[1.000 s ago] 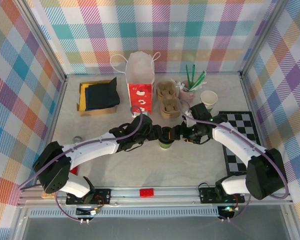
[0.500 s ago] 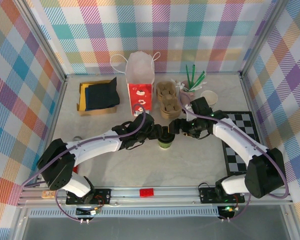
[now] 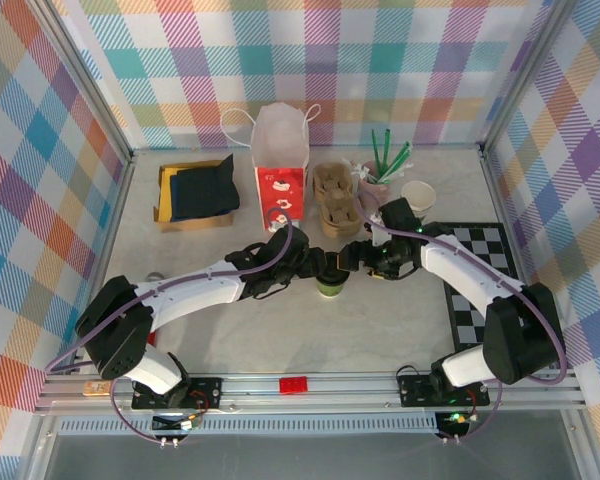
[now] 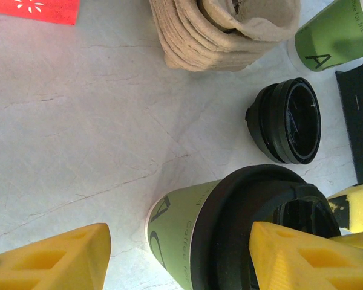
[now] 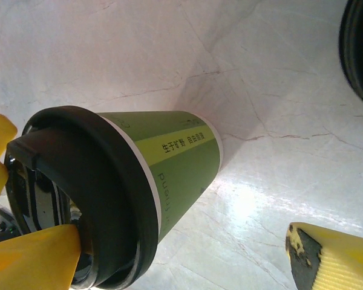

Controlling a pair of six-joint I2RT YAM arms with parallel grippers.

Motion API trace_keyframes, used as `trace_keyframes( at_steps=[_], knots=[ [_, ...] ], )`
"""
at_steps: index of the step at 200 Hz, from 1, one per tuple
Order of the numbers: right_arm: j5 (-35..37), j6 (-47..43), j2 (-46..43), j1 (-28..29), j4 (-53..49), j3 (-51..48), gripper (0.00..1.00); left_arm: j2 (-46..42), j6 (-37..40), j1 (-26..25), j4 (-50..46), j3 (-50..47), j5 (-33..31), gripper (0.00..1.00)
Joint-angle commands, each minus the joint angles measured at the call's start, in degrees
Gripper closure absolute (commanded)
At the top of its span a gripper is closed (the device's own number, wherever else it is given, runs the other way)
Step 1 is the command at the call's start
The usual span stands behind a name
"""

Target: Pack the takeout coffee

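Dark-green paper takeout coffee cup with a round black plastic lid (image 4: 187, 232) stands upright on the pale marbled counter (image 4: 78, 133), between the left arm's yellow fingers (image 4: 48, 260). These are released. One finger sits right at the lid's rim, and the other is clear of the cup wall with bare counter between them. The right arm's yellow fingers (image 5: 333, 263) are spread wide and grasp nothing. The cup is close beside one of them and well apart from the other. Beyond the left fingers' tips lie a loose round black plastic lid (image 4: 287, 121), a stack of brown moulded-pulp cup carriers (image 4: 224, 30) and a second green paper cup (image 4: 339, 33).
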Motion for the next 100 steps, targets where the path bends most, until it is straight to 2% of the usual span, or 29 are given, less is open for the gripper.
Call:
trace_keyframes(
  at_steps=[1,54,100],
  knots=[
    [1.26,-0.07,0.88,-0.06,0.67,-3.12,0.13,0.39,-0.32,0.57,-1.34,-2.54,-0.16,0.38],
    [2.9,0.39,1.32,-0.25,1.41,-5.31,0.13,-0.53,-1.5,0.51,-0.73,-5.91,-0.21,0.39],
    [-1.78,-0.65,-1.46,-0.17,1.26,-2.81,0.13,-3.36,-1.63,0.59,-0.45,-5.6,0.66,0.37]
  ],
)
